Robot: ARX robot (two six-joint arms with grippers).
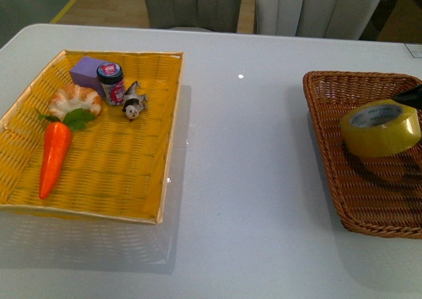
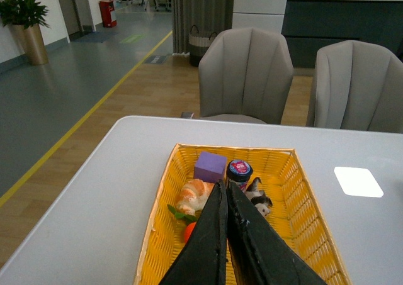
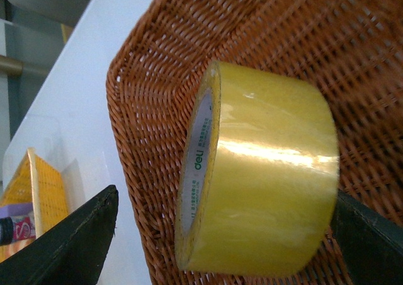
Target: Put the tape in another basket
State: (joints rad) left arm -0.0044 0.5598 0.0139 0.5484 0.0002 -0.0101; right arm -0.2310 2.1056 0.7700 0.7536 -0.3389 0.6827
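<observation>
Indoors, pale grey table (image 1: pixel 250 180), chairs (image 2: pixel 245 77) behind, left claw (image 2: pixel 223 185) closed empty, right claw (image 3: pixel 227 234) spread around tape (image 3: pixel 271 172) in basket (image 1: pixel 323 134).

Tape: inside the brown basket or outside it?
Inside. The tape is tilted within the basket rim, wicker behind it in both views.

basket (image 1: pixel 330 173): right side cut off by frame edge | right gripper (image 1: pixel 414 96): only a dark tip shows in front view; its fingers (image 3: pixel 69 247) run off the wrist view's edge; contact with tape (image 3: pixel 264 172) unclear | carrot (image 2: pixel 189 231): mostly behind left gripper (image 2: pixel 224 189) | jar (image 1: pixel 111 82): label unreadable
</observation>
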